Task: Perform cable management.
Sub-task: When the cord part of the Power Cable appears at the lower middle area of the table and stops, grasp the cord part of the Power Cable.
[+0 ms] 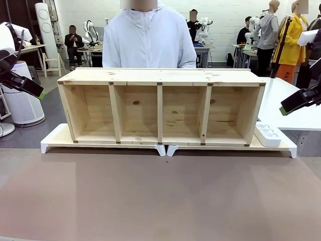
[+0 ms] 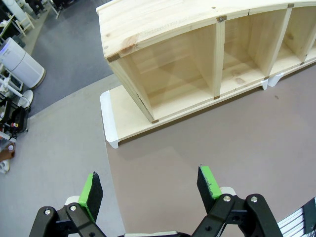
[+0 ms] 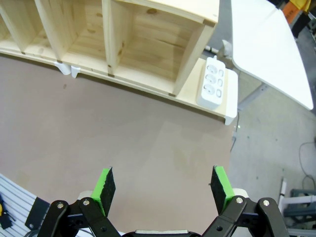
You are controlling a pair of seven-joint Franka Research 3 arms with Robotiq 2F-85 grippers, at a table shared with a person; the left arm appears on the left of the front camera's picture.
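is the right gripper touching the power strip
Apart. The right wrist view shows the right gripper open over the table, with the power strip lying well beyond it beside the wooden shelf.

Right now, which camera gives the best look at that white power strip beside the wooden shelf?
The right wrist view: the power strip lies face-up beside the shelf, sockets visible. The front view shows it low and foreshortened at the shelf's right end. The left wrist view faces the shelf's opposite end.

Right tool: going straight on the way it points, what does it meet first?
The right tool would probably meet the bare brown tabletop, short of the white power strip; depth unclear.
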